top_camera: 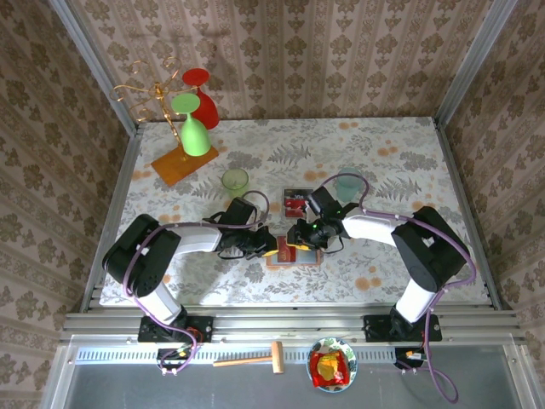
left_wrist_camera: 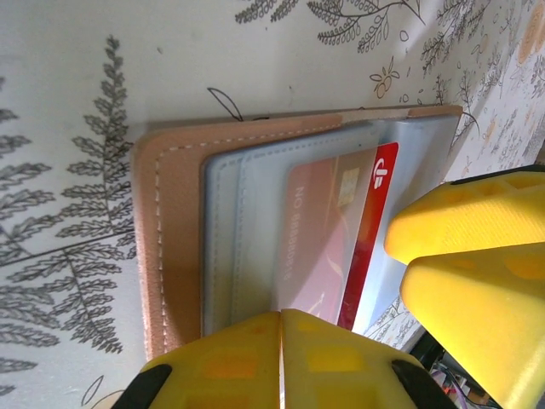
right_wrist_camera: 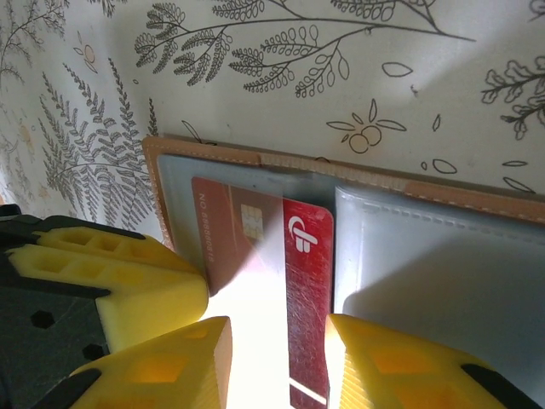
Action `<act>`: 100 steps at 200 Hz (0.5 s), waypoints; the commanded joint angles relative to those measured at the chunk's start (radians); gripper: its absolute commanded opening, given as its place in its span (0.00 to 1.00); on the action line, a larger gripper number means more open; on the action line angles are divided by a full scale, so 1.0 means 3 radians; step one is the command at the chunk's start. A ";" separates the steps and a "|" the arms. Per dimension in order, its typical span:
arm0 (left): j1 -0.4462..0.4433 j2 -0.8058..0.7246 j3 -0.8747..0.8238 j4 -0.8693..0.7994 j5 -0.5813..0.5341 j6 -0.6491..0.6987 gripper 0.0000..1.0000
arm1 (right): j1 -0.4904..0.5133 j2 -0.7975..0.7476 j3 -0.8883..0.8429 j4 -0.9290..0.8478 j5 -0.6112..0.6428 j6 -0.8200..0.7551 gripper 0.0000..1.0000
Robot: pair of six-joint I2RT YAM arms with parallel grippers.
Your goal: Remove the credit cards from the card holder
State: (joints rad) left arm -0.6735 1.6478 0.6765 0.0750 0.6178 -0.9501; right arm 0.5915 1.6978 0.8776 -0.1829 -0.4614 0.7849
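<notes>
1. The tan card holder lies open on the floral counter, toward its near edge, between the 2 arms.
2. A red credit card sticks partway out of a grey-blue pocket in the card holder.
3. The left gripper has its yellow fingers clenched together, resting at the card holder's edge.
4. The right gripper has its fingers released and apart, with the credit card's exposed red end between them.
</notes>
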 commanded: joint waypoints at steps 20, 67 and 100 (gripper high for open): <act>0.0009 0.0046 -0.0036 -0.0099 0.0027 0.0050 0.10 | -0.0023 0.0077 -0.0059 0.0008 -0.0054 0.0011 0.35; 0.0012 0.0054 -0.0055 -0.0106 0.0022 0.0057 0.09 | -0.0023 0.0114 -0.0071 0.0055 -0.0084 0.0018 0.34; 0.0012 0.0081 -0.0053 -0.0088 0.0027 0.0058 0.07 | -0.0023 0.0114 -0.0110 0.0133 -0.0139 0.0058 0.32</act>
State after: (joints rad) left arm -0.6735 1.6505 0.6765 0.0727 0.6182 -0.9493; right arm 0.5865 1.7187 0.8631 -0.1623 -0.4770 0.7887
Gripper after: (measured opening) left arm 0.074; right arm 0.328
